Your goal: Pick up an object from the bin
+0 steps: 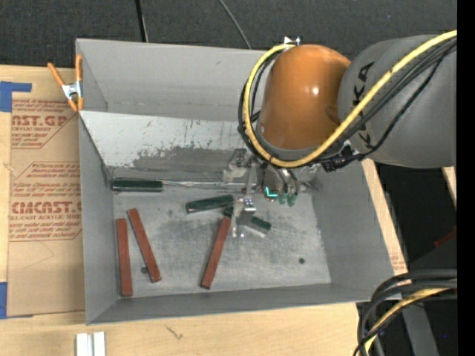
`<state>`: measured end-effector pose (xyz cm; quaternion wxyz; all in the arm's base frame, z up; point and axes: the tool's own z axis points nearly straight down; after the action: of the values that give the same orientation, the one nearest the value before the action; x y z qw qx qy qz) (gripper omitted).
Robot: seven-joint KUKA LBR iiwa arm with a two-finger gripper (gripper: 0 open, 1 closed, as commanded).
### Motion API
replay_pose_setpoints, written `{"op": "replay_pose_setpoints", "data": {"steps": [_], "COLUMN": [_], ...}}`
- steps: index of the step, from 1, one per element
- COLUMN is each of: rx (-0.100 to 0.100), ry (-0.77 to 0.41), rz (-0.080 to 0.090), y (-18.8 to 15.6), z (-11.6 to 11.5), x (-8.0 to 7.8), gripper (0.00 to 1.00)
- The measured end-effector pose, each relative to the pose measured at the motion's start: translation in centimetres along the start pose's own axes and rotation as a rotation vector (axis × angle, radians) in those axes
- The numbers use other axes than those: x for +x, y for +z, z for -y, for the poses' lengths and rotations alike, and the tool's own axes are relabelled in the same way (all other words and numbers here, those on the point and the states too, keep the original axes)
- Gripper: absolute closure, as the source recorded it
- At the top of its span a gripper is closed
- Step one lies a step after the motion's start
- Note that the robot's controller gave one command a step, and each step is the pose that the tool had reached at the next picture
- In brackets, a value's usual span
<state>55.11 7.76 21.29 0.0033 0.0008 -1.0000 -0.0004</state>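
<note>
My gripper (241, 215) hangs below the orange wrist cover, low over the middle of the bin. Just to its left lies a dark green handled tool (209, 204), pointing towards it. A smaller dark green piece (259, 225) lies just to its right. A red-brown stick (215, 253) runs down and to the left from right under the gripper. I cannot make out anything held in the gripper.
A green-handled screwdriver (137, 185) with a long metal shaft lies along the back of the floor at the left. Two more red-brown sticks (123, 257) (144, 245) lie side by side at the front left. The arm covers the bin's right back corner.
</note>
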Motion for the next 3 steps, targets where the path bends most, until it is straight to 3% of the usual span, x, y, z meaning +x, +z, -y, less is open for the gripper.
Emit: {"op": "replay_pose_setpoints", "data": {"steps": [1,2,3], "rx": [-0.001,0.000,0.002], "ry": [0.001,-0.071,-0.330], "rz": [0.008,0.014,0.010], "y": [-0.5,3.5,8.7], "z": [0.0,1.5,1.7], "x": [-0.2,0.3,-0.1], "gripper": [0.00,0.00,0.00]}}
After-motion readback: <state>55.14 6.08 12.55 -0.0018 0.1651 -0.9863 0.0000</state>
